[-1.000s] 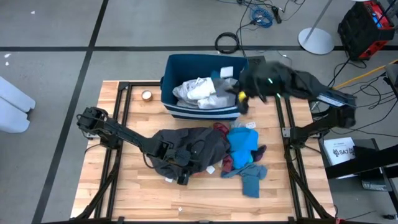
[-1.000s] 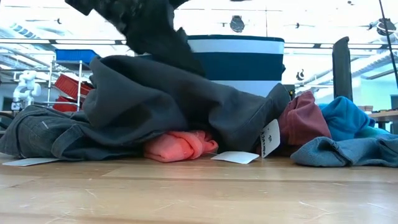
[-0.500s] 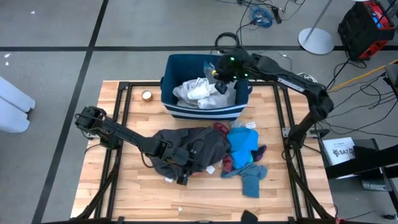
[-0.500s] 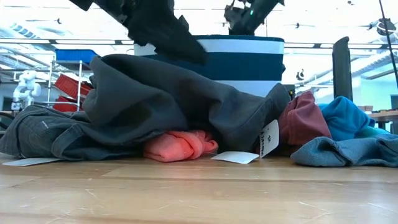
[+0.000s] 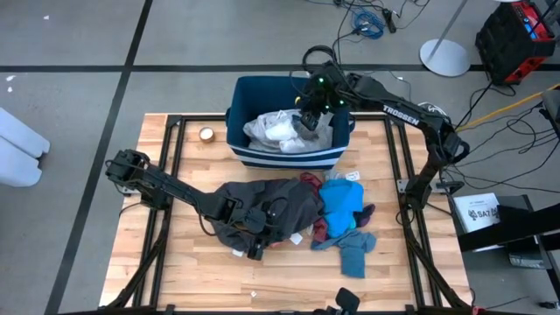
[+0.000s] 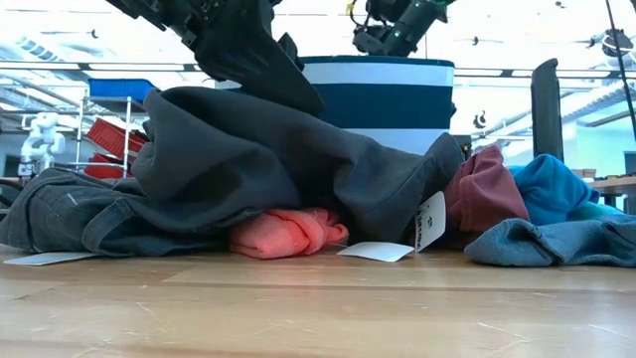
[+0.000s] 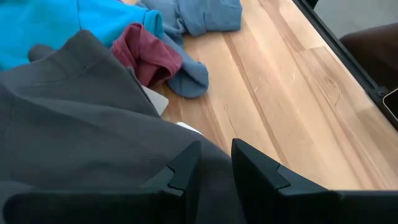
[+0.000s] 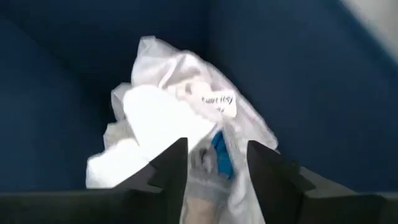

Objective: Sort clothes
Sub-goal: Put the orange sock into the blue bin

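The right hand (image 5: 305,118) hangs over the dark blue bin (image 5: 254,92) at the tabletop's (image 5: 398,271) far edge, its 2 fingers (image 8: 169,168) apart with nothing between them, just above the white garment (image 5: 278,129) lying in the bin. The left hand (image 5: 260,229) hovers above the large dark grey garment (image 5: 284,203) in the middle of the tabletop, fingers (image 7: 185,171) slightly apart. Beside it lie a maroon piece (image 5: 320,229), a bright blue piece (image 5: 343,201) and a blue-grey piece (image 5: 353,254)
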Controlling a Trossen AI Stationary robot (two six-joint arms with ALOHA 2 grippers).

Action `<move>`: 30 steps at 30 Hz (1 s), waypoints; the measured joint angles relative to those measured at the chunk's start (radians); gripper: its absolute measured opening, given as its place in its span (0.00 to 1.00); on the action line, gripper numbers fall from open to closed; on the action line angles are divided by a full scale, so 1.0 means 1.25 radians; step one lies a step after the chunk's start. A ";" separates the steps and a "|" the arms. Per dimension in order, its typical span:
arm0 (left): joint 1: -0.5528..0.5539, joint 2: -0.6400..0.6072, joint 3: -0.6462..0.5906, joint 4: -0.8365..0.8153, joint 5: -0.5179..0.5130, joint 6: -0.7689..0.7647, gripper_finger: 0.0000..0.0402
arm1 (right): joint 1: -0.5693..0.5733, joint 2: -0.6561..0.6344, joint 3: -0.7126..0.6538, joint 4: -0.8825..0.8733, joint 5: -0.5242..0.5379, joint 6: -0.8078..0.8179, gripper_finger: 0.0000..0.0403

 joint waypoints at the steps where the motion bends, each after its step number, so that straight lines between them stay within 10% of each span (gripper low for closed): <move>1: 0.000 0.000 0.000 0.000 0.000 0.000 0.24 | 0.000 0.000 0.011 -0.003 0.000 -0.002 0.40; 15: 0.000 0.000 0.000 0.026 0.000 -0.002 0.24 | 0.041 -0.002 0.324 -0.205 -0.008 0.042 0.51; 30: -0.038 0.000 0.001 0.082 -0.007 0.033 0.24 | 0.427 -0.002 0.311 -0.581 0.019 0.229 0.51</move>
